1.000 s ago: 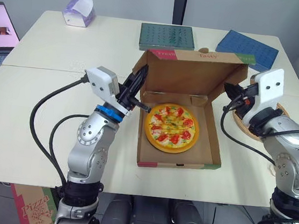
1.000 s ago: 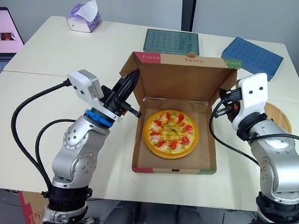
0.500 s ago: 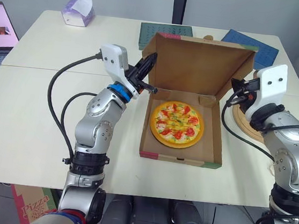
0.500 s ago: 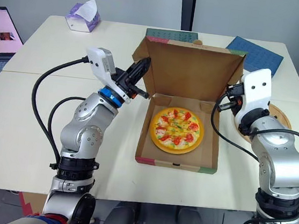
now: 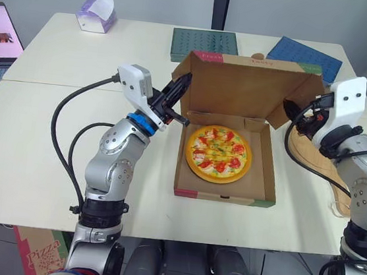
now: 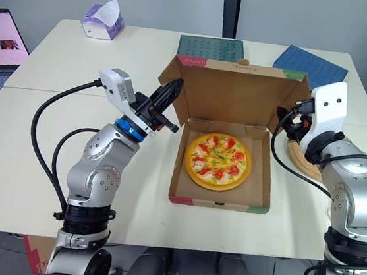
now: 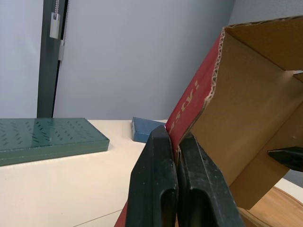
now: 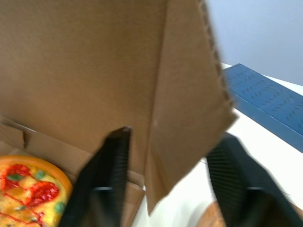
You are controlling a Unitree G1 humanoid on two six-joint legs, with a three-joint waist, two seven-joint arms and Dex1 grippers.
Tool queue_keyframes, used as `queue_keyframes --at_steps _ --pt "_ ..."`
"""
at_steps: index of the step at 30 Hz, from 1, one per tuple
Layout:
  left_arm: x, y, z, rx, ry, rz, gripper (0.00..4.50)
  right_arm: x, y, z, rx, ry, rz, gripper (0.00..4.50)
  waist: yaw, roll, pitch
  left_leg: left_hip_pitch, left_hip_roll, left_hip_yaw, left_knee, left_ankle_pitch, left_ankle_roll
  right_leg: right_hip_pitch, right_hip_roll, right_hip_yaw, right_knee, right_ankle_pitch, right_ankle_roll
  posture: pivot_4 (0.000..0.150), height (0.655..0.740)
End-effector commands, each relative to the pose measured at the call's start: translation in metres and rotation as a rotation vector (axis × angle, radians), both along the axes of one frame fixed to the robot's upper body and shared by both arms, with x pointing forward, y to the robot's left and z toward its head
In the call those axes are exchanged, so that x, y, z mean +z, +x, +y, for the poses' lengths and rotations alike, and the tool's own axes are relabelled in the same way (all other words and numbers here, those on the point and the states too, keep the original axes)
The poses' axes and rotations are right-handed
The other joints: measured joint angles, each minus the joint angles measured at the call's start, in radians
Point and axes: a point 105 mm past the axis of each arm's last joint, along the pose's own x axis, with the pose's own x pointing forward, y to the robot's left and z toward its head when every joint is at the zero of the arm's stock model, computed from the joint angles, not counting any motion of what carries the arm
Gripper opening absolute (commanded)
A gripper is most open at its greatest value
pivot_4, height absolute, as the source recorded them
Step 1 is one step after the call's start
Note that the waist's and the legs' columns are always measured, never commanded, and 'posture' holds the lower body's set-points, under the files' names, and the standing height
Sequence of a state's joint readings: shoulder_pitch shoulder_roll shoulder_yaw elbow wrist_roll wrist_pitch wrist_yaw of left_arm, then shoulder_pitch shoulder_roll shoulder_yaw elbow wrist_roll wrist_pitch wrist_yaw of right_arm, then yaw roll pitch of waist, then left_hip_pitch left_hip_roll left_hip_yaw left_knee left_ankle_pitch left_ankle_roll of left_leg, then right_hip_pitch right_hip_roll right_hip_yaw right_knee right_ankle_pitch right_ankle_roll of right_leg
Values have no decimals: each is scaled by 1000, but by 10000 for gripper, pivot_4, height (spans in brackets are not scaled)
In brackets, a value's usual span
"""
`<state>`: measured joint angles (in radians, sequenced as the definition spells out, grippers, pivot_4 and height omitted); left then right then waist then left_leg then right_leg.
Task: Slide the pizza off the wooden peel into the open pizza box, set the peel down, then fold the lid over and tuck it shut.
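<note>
Round toy pizza (image 5: 219,154) sits inside brown cardboard pizza box (image 5: 226,197). Round wooden peel (image 5: 309,166) lies on pale table (image 5: 38,134) by right arm. Box lid (image 5: 242,88) upright. Left gripper (image 7: 173,139) pinches left side flap (image 7: 189,109). Right gripper (image 8: 175,135) spread, straddling right side flap (image 8: 189,94). Advice: clamp right, lower both sides evenly, steer flaps inside walls.

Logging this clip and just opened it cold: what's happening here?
The pizza lies inside the open pizza box, and the wooden peel rests on the table by the robot's right arm. The lid stands up. The left tool is pinched shut on the lid's left flap; the right tool is open, its fingers straddling the right flap. The lid is not yet folded over.
</note>
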<state>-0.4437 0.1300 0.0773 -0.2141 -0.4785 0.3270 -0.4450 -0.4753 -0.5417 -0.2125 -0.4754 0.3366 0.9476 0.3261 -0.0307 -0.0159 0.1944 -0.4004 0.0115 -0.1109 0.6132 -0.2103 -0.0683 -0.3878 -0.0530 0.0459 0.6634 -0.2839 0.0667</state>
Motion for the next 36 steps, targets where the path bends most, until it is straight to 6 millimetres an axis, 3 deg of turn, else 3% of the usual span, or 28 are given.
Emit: queue_keyframes --at_steps 1,6,10,16,19,22,23,36 --pt "15 -7 0 -19 -11 -72 0 15 3 -4 -8 -7 -60 25987 0 0 0 0 0 0 0 0 0 0 0 0 0 0 0 1500 7400" --pt "15 -6 1 -11 -7 -71 0 18 7 -6 -1 -4 -67 25987 0 0 0 0 0 0 0 0 0 0 0 0 0 0 0 1500 7400" --pt "15 -4 3 -2 -10 -72 0 15 1 -4 37 -11 -35 17623 0 0 0 0 0 0 0 0 0 0 0 0 0 0 0 1500 7400" --pt "15 -3 4 -2 -8 -71 0 11 -3 -5 63 -11 -4 17623 0 0 0 0 0 0 0 0 0 0 0 0 0 0 0 1500 7400" --pt "15 -3 4 -6 -6 -69 0 12 -3 -1 78 3 -5 11643 -1 0 0 0 0 0 0 0 0 0 0 0 0 0 0 1500 7400" --pt "15 -4 4 -4 -6 -69 0 10 -4 2 89 5 1 1443 -1 0 0 0 0 0 0 0 0 0 0 0 0 0 0 1500 7400" --pt "16 -4 4 -2 -9 -69 0 10 -5 3 89 6 1 641 0 0 0 0 0 0 0 0 0 0 0 0 0 0 0 1500 7400" --pt "14 -29 -28 102 -36 -105 0 8 -11 25 130 27 2 641 1 0 0 0 0 0 0 0 0 0 0 0 0 0 0 1500 7400"
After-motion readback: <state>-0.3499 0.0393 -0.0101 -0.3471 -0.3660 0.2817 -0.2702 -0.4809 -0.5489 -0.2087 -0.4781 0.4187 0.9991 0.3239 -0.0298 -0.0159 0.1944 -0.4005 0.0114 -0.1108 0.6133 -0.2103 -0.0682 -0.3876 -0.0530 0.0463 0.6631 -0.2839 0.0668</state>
